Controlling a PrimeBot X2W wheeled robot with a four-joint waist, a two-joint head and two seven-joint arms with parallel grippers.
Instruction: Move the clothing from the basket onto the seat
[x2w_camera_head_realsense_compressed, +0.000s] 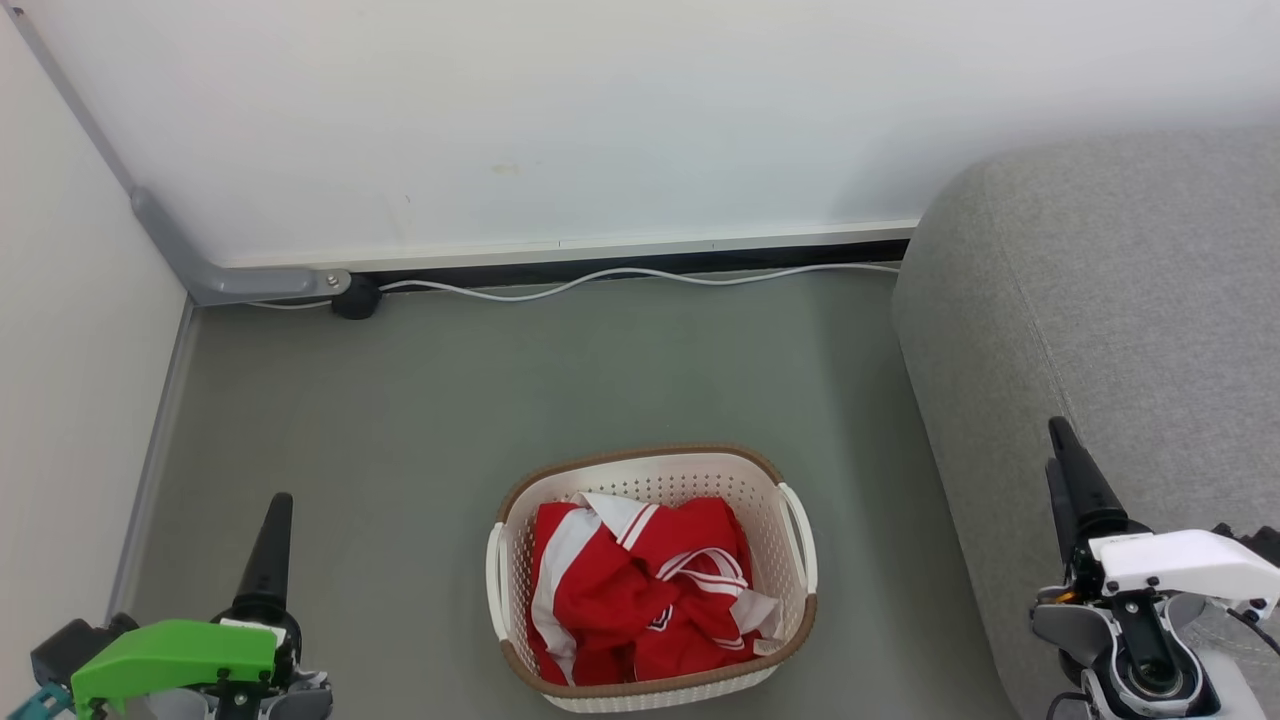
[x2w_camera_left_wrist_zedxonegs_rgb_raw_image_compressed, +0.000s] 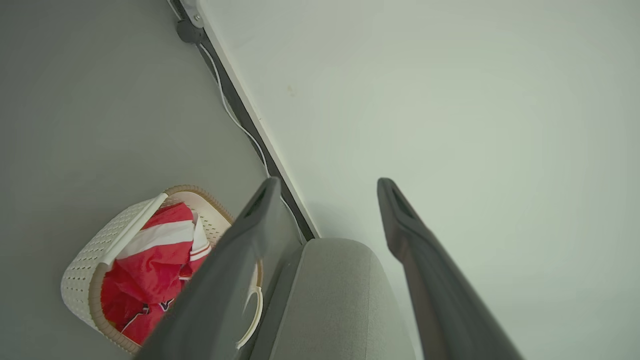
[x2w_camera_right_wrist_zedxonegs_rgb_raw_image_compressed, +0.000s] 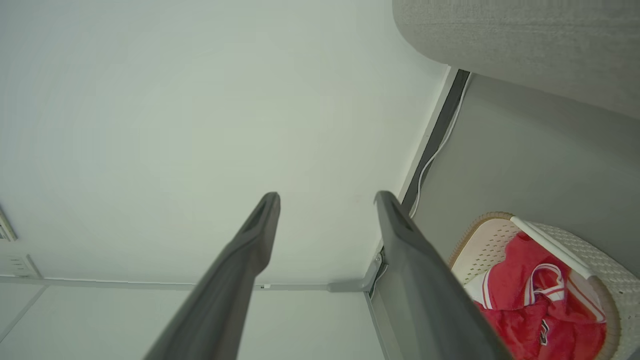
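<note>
Left gripper (x2w_camera_left_wrist_zedxonegs_rgb_raw_image_compressed: 328, 186) and right gripper (x2w_camera_right_wrist_zedxonegs_rgb_raw_image_compressed: 327, 197) both spread wide, holding nothing; red clothing (x2w_camera_head_realsense_compressed: 620, 590) lies crumpled in the basket (x2w_camera_head_realsense_compressed: 660, 465) on the floor (x2w_camera_head_realsense_compressed: 450, 400), near the sofa (x2w_camera_head_realsense_compressed: 1100, 300).

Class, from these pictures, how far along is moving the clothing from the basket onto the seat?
Done: nothing; the visible seat bears no garment. In hand: nothing; the left claw and right claw are open and empty, away from the basket. Left: all the red clothing, lying crumpled in the basket.
</note>
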